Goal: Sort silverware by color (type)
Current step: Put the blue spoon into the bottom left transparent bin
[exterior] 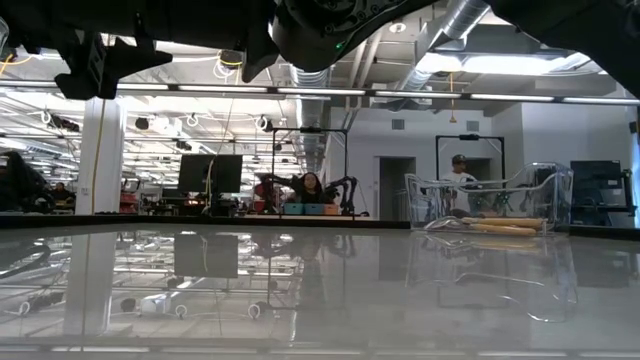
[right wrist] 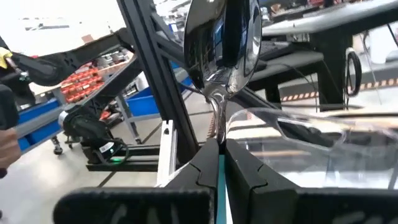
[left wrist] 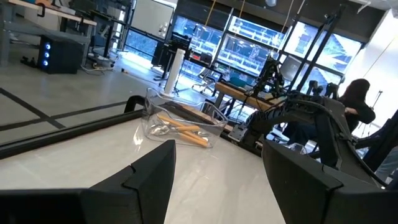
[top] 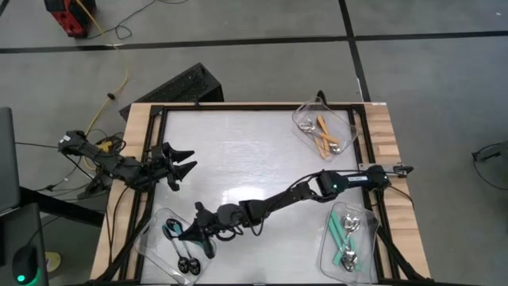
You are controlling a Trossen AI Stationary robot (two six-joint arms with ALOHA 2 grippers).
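Clamping a spoon (right wrist: 222, 43) by its teal handle, the right gripper (top: 193, 230) hangs over the near-left tray (top: 155, 242), jaws pressed together on it, shiny bowl up. That tray holds black-bowled spoons (top: 185, 264). The left gripper (top: 184, 165) waits at the tabletop's (top: 238, 151) left edge, jaws apart. Orange spoons (top: 325, 135) lie in the far-right tray (top: 349, 127), green ones (top: 343, 234) in the near-right.

A: Tray contents? 
B: Far right tray (top: 347, 121) holds orange-handled spoons (top: 324, 133); near right tray (top: 327, 253) holds teal-handled spoons (top: 343, 233); near left tray (top: 151, 237) holds black-bowled spoons (top: 187, 265).

A: Arms? 
B: Right gripper (top: 187, 233) reaches across, over the near left tray; left gripper (top: 186, 166) parted, above the table's (top: 238, 151) left edge.
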